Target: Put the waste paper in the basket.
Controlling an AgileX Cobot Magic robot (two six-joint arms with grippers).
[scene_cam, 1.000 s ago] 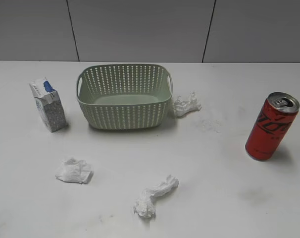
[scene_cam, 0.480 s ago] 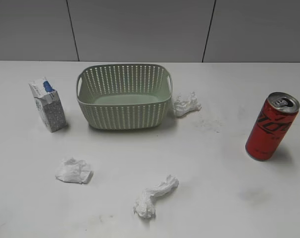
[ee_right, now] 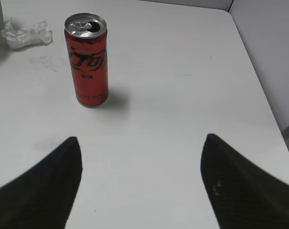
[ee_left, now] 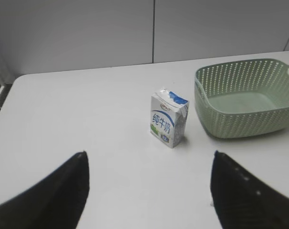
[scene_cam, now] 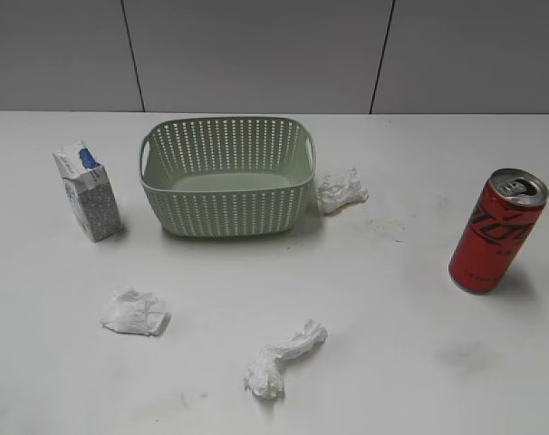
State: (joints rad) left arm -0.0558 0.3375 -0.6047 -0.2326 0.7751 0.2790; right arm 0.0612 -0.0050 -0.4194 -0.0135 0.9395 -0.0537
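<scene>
The sage-green basket (scene_cam: 226,175) stands at the back middle of the table and is empty; it also shows in the left wrist view (ee_left: 247,97). Three wads of waste paper lie on the table: one (scene_cam: 341,190) against the basket's right side, also in the right wrist view (ee_right: 27,33); one (scene_cam: 135,313) at the front left; one elongated, twisted (scene_cam: 284,358) at the front middle. My left gripper (ee_left: 148,160) is open and empty above bare table. My right gripper (ee_right: 142,143) is open and empty, nearer than the can. Neither gripper shows in the exterior view.
An upright speckled packet with blue top (scene_cam: 88,191) stands left of the basket, also in the left wrist view (ee_left: 169,119). A red soda can (scene_cam: 496,230) stands at the right, also in the right wrist view (ee_right: 87,59). The table's right edge (ee_right: 259,81) is close.
</scene>
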